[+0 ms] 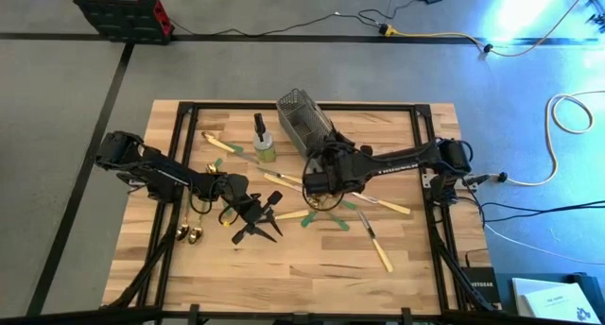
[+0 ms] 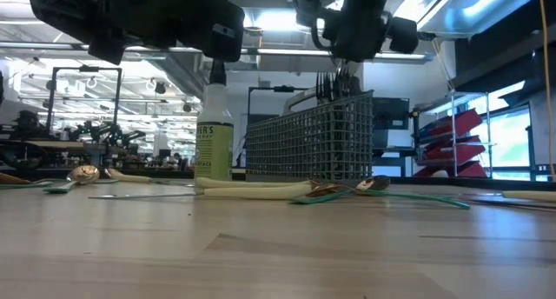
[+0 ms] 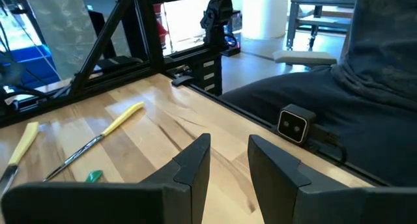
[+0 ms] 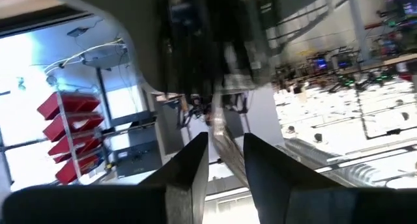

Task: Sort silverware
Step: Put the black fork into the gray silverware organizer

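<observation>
Silverware lies scattered on the wooden table [image 1: 416,278]: cream-handled pieces [image 1: 380,255] [image 3: 124,116], green-handled ones [image 1: 317,218] [image 2: 408,196] and two gold spoons [image 1: 189,233]. My left gripper [image 1: 253,214] [image 3: 229,152] hovers over the table's middle left, open, with nothing between its fingers. At mid-table, near the wire caddy [image 1: 302,120] [image 2: 313,142], my right gripper [image 1: 315,183] [image 4: 226,152] is raised with its fingers apart. A slim shiny piece [image 4: 220,138] shows between them. Dark handles stand upright in the caddy [image 2: 334,83]. My right gripper has a slim shiny piece [image 4: 225,149] standing in the gap between its two fingers, lengthwise along them. The piece is blurred and narrower than the gap, so I cannot tell whether either finger touches it.
A spray bottle with green liquid [image 1: 264,147] [image 2: 213,138] stands upright left of the caddy. Black frame rails [image 1: 430,202] run along the table's sides. A small camera [image 3: 292,124] sits at the near edge. Bare wood lies along the near side.
</observation>
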Action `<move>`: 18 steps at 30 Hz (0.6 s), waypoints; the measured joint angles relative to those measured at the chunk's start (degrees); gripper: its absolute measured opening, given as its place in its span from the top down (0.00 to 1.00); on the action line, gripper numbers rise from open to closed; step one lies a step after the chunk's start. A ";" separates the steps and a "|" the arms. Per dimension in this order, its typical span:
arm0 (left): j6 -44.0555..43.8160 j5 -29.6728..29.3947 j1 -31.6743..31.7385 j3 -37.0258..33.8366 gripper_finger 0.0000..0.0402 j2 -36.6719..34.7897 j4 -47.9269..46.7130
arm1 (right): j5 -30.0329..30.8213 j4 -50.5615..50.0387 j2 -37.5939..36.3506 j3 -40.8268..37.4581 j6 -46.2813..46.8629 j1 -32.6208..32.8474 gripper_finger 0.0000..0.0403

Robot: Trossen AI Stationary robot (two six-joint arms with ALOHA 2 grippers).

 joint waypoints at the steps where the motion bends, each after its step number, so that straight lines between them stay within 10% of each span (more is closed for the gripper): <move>1: 0.02 0.00 0.00 0.00 0.78 0.02 -0.02 | -0.41 -0.04 0.00 1.11 -0.01 0.62 0.80; 9: -0.10 0.00 0.00 0.00 0.78 0.00 0.09 | 0.01 -1.60 -0.11 16.28 6.91 3.28 0.80; 14: -0.24 0.00 -0.02 0.00 0.78 0.00 0.04 | -0.51 -1.87 -0.17 29.28 35.50 0.91 0.80; 18: -0.26 0.00 -0.10 0.00 0.78 0.01 0.05 | -16.84 -7.12 -0.56 39.85 57.73 -2.83 0.80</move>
